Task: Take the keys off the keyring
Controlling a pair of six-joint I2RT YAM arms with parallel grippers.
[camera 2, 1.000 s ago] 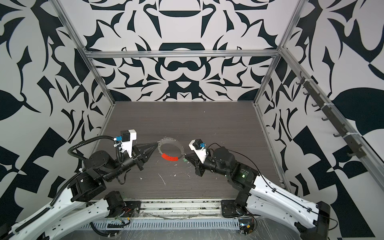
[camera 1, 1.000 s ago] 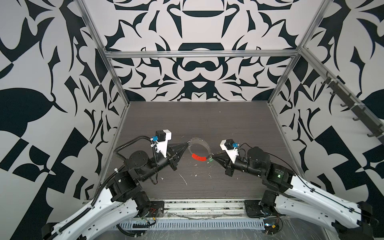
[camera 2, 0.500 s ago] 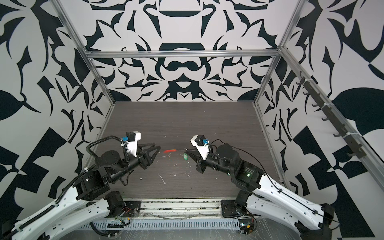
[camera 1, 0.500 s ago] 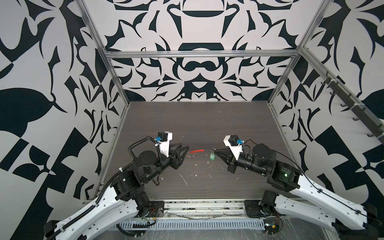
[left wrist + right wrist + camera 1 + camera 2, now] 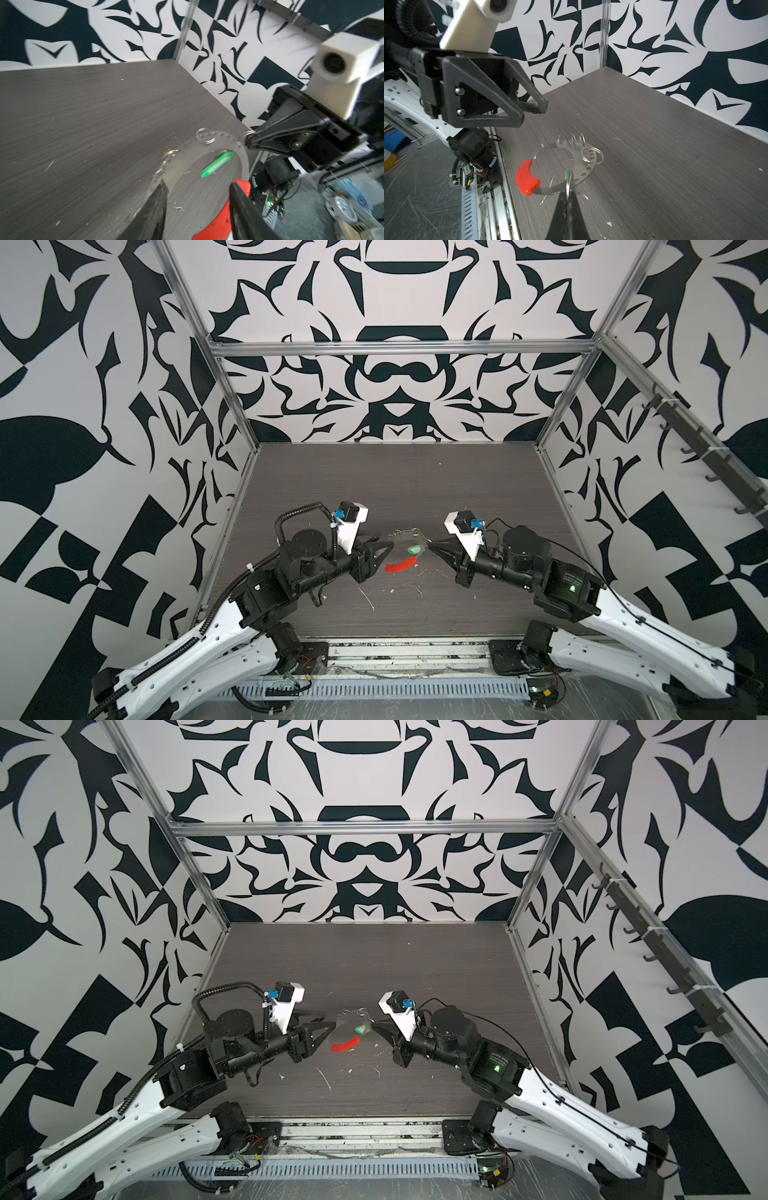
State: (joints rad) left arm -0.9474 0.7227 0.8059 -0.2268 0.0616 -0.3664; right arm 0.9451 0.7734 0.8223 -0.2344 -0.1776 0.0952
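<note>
Near the front of the desk [image 5: 415,481], between the two arms, was the keyring [image 5: 581,168]. It was a flat grey ring with a row of little holes. A red sleeve [image 5: 400,564] covered one part of it, on the side near the front edge of the desk.

The right fingers [image 5: 560,212] were pressed together. They pinched a small ring [image 5: 568,187] that was looped through the keyring. The green tag [image 5: 414,549] hung at that same spot, just beside the tips of the right fingers and inside the big ring's curve.

The left fingers [image 5: 158,203] were spread apart and held nothing. Their tips pointed at the keyring from the other side. In the left wrist view the red sleeve was just beside one finger, but it was hard to tell if they touched.

More small rings [image 5: 590,156] hung on the far part of the keyring. A tiny yellowish bit [image 5: 166,150] sat at the keyring's edge, too blurred to name.

It was hard to tell if the keyring lay on the desk or hung just above it. White scraps [image 5: 365,597] lay on the desk close to the keyring.
</note>
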